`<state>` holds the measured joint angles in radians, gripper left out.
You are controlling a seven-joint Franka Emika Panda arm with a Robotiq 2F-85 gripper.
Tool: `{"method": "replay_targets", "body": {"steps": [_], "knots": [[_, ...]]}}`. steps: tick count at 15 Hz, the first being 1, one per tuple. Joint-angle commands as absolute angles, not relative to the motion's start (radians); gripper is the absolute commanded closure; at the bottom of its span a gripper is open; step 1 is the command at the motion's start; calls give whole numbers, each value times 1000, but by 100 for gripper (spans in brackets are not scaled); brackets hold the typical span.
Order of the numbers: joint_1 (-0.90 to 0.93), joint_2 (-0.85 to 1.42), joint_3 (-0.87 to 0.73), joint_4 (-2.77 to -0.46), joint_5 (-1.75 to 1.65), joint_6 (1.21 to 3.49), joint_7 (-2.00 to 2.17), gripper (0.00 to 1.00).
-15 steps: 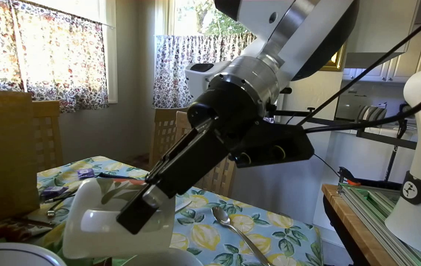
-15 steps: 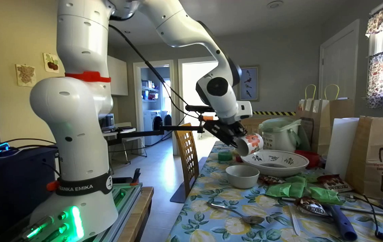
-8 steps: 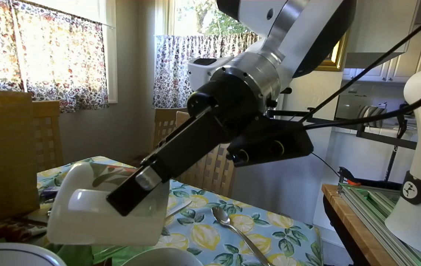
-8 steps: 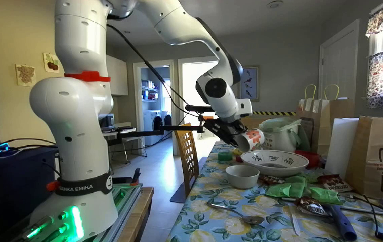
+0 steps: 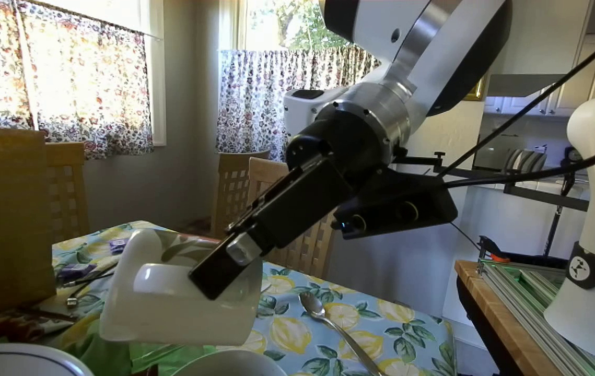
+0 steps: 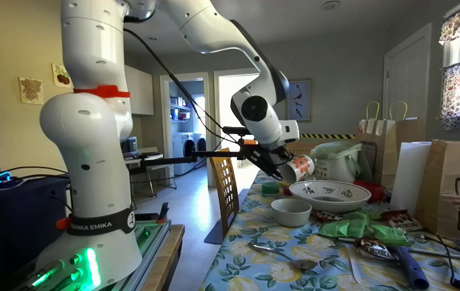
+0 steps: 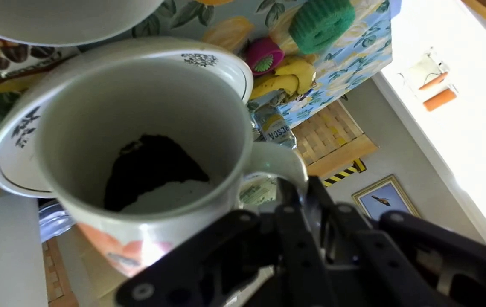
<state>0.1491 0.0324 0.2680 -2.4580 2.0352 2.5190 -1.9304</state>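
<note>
My gripper (image 7: 304, 187) is shut on the handle of a white mug with an orange flower; the gripper also shows in both exterior views (image 5: 213, 277) (image 6: 279, 174). The mug (image 7: 140, 98) is held in the air, tipped well onto its side, and shows in both exterior views (image 5: 156, 303) (image 6: 300, 166). In the wrist view a dark mass (image 7: 149, 170) lies inside the mug. A small white bowl (image 6: 291, 214) stands on the table below and nearer that camera. A wide patterned bowl (image 6: 330, 206) stands behind the small bowl, beneath the mug's side.
A spoon (image 6: 280, 254) lies on the lemon tablecloth. Green packets (image 6: 347, 226), wrappers and a blue-handled tool (image 6: 411, 268) lie near the bowls. A lidded white bucket (image 6: 337, 165), paper bags (image 6: 456, 190) and a paper roll (image 6: 409, 178) stand behind. A green cap (image 7: 321, 25) and bananas (image 7: 287, 79) lie beyond.
The mug stays in the gripper. It rose a little, but barely moved sideways. Bowls and other table objects have not moved.
</note>
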Motion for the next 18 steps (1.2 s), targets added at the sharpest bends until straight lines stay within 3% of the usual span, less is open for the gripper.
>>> {"method": "replay_targets", "body": {"steps": [1,18], "knots": [[170,-20,233,-2504,2075,2481,-1995,97],[181,10,221,-2536,2175,2428,-2095,97]]}}
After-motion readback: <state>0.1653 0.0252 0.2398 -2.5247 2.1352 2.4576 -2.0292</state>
